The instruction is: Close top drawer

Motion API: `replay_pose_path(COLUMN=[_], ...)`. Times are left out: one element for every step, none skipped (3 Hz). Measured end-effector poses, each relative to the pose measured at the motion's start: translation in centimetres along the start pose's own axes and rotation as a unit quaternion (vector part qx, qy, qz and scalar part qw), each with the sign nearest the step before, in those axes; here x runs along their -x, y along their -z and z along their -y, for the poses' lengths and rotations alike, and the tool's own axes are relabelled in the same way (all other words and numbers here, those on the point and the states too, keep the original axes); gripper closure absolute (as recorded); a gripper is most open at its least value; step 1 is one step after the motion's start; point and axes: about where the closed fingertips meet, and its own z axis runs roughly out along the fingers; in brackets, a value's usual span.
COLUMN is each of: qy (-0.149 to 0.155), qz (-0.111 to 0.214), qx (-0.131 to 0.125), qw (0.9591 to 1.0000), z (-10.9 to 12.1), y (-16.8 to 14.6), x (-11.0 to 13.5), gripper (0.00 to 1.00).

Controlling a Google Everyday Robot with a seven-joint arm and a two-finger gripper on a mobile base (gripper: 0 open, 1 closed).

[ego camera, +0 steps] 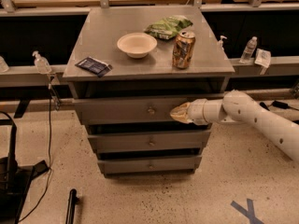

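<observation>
**Operator:** Which step am I at?

**Spotter:** You're at the push itself. Take the knob (151,110) of the top drawer (117,110) as your mark. Below it, nearest the camera, sit the bottom drawer (126,164) and then the middle drawer (121,141); neither is part of your job. Level with the knob and just to its right in the camera view, your claw (179,113) points at the front panel. As far as I can see its tip meets the panel, and the white arm trails off to the right. The claw is together.

**Operator:** And the drawer?

**Spotter:** It sits directly under the table (93,41), and I judge it part open, because a dark gap shows above the panel. Its front faces the camera. Its long axis runs level, side to side, along the table's front edge, so it closes straight back, away from the camera.

**Operator:** Next move?

**Spotter:** You need a steady, square push rearward until the panel seats. You're pushing right of the knob, so watch for the box skewing. Above and behind the knob, a dark packet (93,66), a bowl (137,44), a can (183,49) and a green bag (168,27) rest on the table. A hard shove could topple the can.
</observation>
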Motion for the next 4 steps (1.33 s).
replay_pose_path(qy=[-0.004, -0.004, -0.007, -0.003], qz=[-0.004, -0.004, 0.006, 0.011], qx=[0.001, 0.001, -0.005, -0.012], qw=[1.0, 1.0, 0.9999, 0.9999], z=[0.2, 0.2, -1.3, -4.5], y=[-0.2, -0.2, 0.6, 2.7], x=[0.0, -0.1, -0.1, 0.4], gripper=[1.0, 1.0, 1.0, 1.0])
